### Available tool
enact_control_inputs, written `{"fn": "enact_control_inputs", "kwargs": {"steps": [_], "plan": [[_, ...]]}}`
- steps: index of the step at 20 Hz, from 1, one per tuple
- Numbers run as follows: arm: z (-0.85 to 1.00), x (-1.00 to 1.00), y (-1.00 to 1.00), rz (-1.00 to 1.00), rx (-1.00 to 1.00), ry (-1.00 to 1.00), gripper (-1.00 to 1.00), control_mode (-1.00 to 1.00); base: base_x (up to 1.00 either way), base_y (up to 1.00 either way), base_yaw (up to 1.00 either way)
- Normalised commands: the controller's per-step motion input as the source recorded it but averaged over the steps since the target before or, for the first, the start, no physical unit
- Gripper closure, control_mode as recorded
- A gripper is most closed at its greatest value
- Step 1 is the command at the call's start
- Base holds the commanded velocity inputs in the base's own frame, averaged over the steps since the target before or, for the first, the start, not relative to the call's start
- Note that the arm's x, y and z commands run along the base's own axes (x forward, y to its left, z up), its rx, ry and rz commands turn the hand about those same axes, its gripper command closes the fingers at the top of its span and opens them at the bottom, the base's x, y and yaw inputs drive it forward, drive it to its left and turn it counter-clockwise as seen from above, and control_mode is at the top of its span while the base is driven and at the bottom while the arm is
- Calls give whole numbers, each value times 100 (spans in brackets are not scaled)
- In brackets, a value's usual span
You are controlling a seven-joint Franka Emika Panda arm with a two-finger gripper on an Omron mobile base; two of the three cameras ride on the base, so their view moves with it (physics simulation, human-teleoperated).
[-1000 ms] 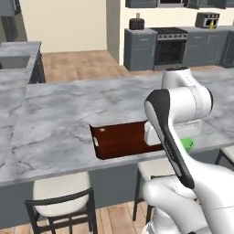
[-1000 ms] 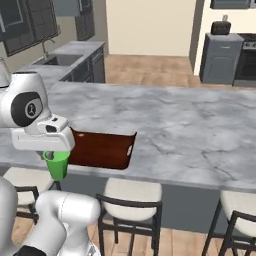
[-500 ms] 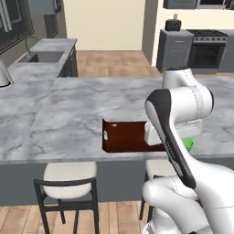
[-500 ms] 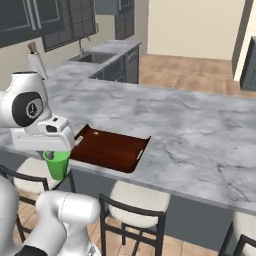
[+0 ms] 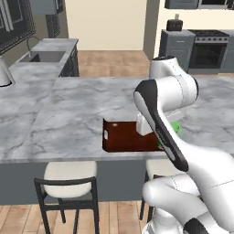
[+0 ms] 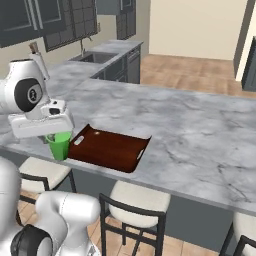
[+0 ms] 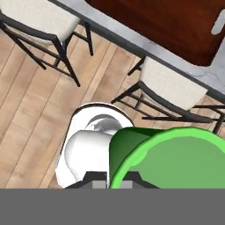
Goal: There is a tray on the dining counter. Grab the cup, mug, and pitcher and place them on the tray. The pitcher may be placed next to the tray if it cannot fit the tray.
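My gripper (image 6: 58,136) is shut on the bright green cup (image 6: 60,145), which hangs upright under the white hand. The cup is just off the left short end of the dark reddish-brown tray (image 6: 108,150), at the front edge of the dining counter (image 6: 200,125). In the left base view my forearm hides most of the cup (image 5: 175,130), right of the tray (image 5: 122,135) on the marble counter (image 5: 68,114). The hand view looks past the cup's rim (image 7: 176,160) down at the floor, with the tray (image 7: 167,22) at the top. The mug and pitcher are out of view.
Stools stand along the counter's front (image 5: 68,176) (image 6: 132,200), and two of them lie below the cup (image 7: 173,85) (image 7: 39,22). A sink (image 5: 45,55) sits on the side counter at the left. A stove (image 5: 208,45) stands far back right.
The whole picture has shifted in both base views, so the base has turned to the left. The cup stays in my shut gripper beside the tray.
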Motion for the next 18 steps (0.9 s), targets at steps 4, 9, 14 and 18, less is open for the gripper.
{"fn": "enact_control_inputs", "kwargs": {"steps": [4,9,14,18], "plan": [[3,73,8,13,9,19,100,-100,0,0,0],[-4,63,0,37,-1,0,100,-100,0,0,0],[-5,57,0,45,-7,-2,100,-100,0,0,0],[-24,37,0,42,0,0,100,-100,0,0,0]]}}
